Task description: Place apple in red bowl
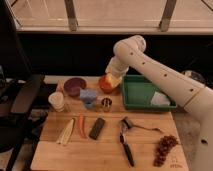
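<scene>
The red bowl (104,86) stands at the back of the wooden board, just left of the green tray. My gripper (114,75) is at the end of the white arm, right over the bowl's far right rim. The apple (112,80), yellowish with a red blush, shows directly under the gripper, at or just inside the bowl's rim. I cannot tell whether it rests in the bowl or hangs from the gripper. The arm hides part of the bowl's back edge.
A dark purple bowl (74,86), a blue object (88,94), a white cup (57,100) and a small can (106,103) stand nearby. The green tray (134,93) holds a white cloth. A carrot (81,126), a dark block (97,128), a peeler (126,142) and grapes (164,148) lie in front.
</scene>
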Available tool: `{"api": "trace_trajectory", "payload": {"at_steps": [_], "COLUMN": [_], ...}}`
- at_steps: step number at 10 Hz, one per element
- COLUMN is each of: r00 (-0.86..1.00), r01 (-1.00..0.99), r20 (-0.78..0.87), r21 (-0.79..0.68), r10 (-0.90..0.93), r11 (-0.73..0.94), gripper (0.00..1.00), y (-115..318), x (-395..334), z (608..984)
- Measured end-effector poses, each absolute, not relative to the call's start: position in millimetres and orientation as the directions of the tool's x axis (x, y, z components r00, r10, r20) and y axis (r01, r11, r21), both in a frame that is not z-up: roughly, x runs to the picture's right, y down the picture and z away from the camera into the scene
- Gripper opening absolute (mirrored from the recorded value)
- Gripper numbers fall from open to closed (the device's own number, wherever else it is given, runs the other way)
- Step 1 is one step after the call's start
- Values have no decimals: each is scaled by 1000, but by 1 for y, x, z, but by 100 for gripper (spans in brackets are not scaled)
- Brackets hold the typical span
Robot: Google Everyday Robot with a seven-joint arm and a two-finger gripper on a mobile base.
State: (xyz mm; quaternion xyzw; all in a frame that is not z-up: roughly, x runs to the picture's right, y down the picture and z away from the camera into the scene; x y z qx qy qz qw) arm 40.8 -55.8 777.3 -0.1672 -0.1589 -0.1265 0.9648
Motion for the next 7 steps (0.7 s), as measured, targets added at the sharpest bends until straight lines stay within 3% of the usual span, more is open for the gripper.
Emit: {"api": "trace_trajectory", "payload": {"at_steps": [3,7], "r00": [917,906], "r01": [271,204], "r20": [363,417], "r21": [-252,-276], "r10": [-169,-74], "r11": [929,939], "gripper": [0,1], "y": [-70,-75], "x": [28,14], "z": [803,882]}}
